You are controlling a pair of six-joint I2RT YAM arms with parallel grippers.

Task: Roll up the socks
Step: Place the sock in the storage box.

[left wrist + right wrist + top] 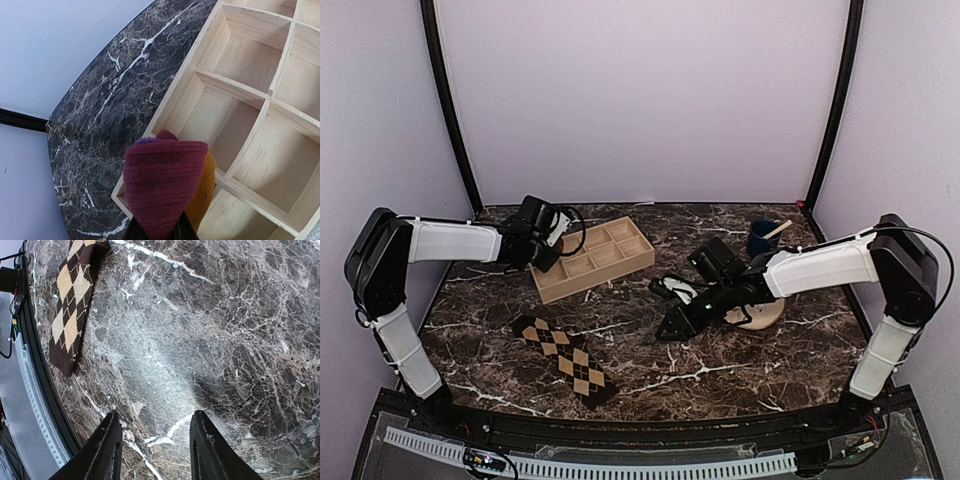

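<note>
Left pincer point(546, 258) is closed on the maroon sock point(165, 187), which is bunched between the jaws. An orange band point(202, 195) shows on one side and a bit of purple on top. In the left wrist view the sock is over the corner of the wooden tray point(250, 60), above the rim and an edge compartment; can't tell if it touches the wood. The tray has divided compartments and sits at 10 o'clock on the worktop point(770, 360), angled.

Right pincer point(156, 447) is open and holds nothing. Its fingers point(107, 450) are spread over bare marble near worktop centre, slightly toward 4 o'clock. Can't tell if the tips touch the surface.

The argyle sock point(566, 360) lies flat at 7 o'clock, dark brown with tan diamonds, running diagonally. It is well apart from both pincers. In the right wrist view it shows at 11 o'clock, near the worktop edge.

A blue cup point(763, 240) with a stick in it is at 2 o'clock. A round wooden piece point(765, 316) is partly hidden under the right arm at 3 o'clock.
</note>
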